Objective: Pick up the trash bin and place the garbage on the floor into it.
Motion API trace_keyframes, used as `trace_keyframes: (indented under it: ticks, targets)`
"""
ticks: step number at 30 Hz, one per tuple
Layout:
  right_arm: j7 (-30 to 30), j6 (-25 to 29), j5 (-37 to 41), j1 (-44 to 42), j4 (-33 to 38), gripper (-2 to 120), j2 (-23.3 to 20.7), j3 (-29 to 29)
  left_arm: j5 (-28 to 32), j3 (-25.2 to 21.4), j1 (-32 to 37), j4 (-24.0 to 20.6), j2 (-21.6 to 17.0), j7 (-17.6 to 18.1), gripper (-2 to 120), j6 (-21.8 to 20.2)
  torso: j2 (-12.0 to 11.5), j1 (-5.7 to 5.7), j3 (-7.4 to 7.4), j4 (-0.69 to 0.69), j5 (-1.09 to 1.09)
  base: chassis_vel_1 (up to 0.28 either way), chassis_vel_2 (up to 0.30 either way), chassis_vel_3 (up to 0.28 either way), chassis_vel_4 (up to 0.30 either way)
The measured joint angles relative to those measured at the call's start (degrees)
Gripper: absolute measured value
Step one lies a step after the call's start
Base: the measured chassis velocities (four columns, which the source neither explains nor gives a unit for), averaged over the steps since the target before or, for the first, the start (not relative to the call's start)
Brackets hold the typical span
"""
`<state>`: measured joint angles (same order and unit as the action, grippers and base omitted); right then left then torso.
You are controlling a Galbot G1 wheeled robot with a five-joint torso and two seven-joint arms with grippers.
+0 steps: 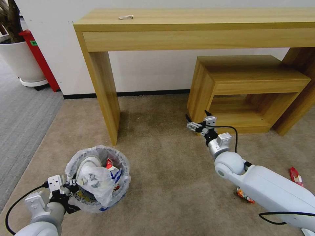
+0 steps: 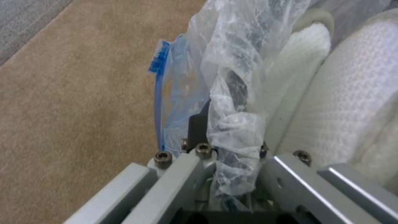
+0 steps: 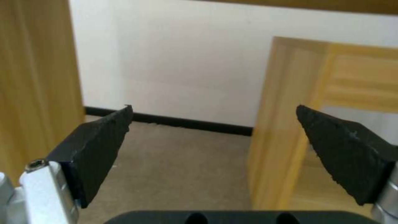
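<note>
Beige floor in the head view: the left gripper is clamped on the near rim of the bin, partly filled, its contents plain to see. Two wrappers lie beside the right arm, one half hidden. Left wrist view: fingers pinch the bag-lined rim; one slipper inside. Right wrist view: the right gripper gapes wide, empty

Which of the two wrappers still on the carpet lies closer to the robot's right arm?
The orange wrapper, showing right beside the white right arm's forearm. The red wrapper lies farther out to the right on the floor, clear of the arm.
</note>
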<state>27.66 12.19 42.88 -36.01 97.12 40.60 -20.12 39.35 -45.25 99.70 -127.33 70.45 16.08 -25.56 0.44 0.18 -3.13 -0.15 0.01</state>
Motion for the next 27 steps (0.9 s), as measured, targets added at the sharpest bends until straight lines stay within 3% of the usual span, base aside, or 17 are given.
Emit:
trace_keyframes:
  ticks: [16, 27]
  targets:
    - [1.26, -1.1, -2.98, -3.66, 0.08, 100, 0.14, 3.4, -0.77, 0.07, 0.54, -0.4, 1.25, -0.14, 0, 0.29, 0.0, 0.01, 0.0, 0.01, 0.0, -0.002, -0.002, -0.003, -0.002]
    - [0.93, -0.48, -4.3, -4.73, -1.42, 100, 0.86, 4.11, -1.0, 0.04, 0.67, -0.55, 1.87, -0.21, 0, 0.42, 0.0, 0.0, 0.0, 0.0, -0.02, -0.078, -0.085, -0.078, -0.088]
